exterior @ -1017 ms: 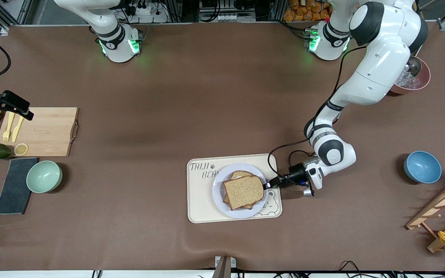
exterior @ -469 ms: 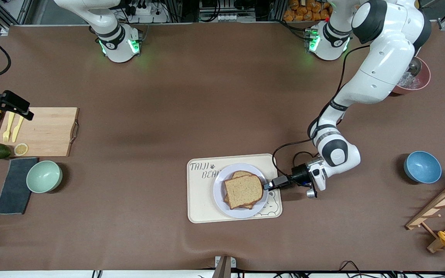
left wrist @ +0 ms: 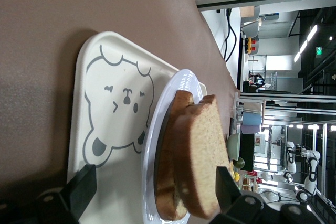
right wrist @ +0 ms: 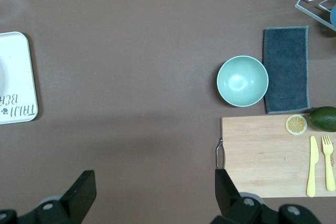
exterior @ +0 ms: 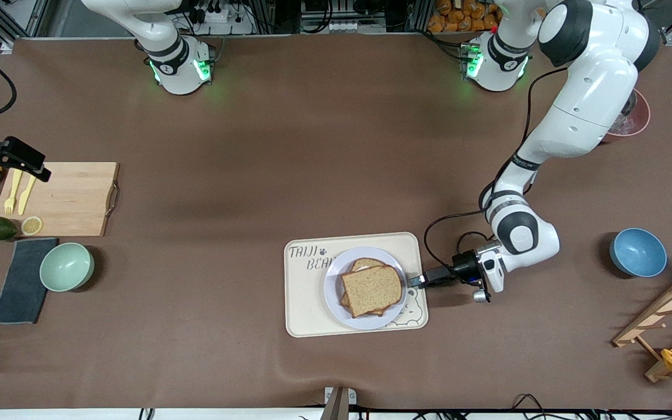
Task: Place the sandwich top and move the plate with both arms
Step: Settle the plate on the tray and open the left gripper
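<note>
Black left gripper point(exterior: 415, 283) hanging low over the tray's rim, fingers point(left wrist: 79, 192) spread wide, gripping nothing, just beside the plate point(exterior: 333, 291). Grainy light-brown sandwich top point(exterior: 372, 289) lying askew on a second slice, stacked on that round pale plate, sitting on the cream bear tray point(exterior: 301, 303). Right gripper point(exterior: 3, 153) waiting, splayed open, over the wooden cutting board point(exterior: 73, 198) bearing yellow cutlery point(right wrist: 319, 163).
</note>
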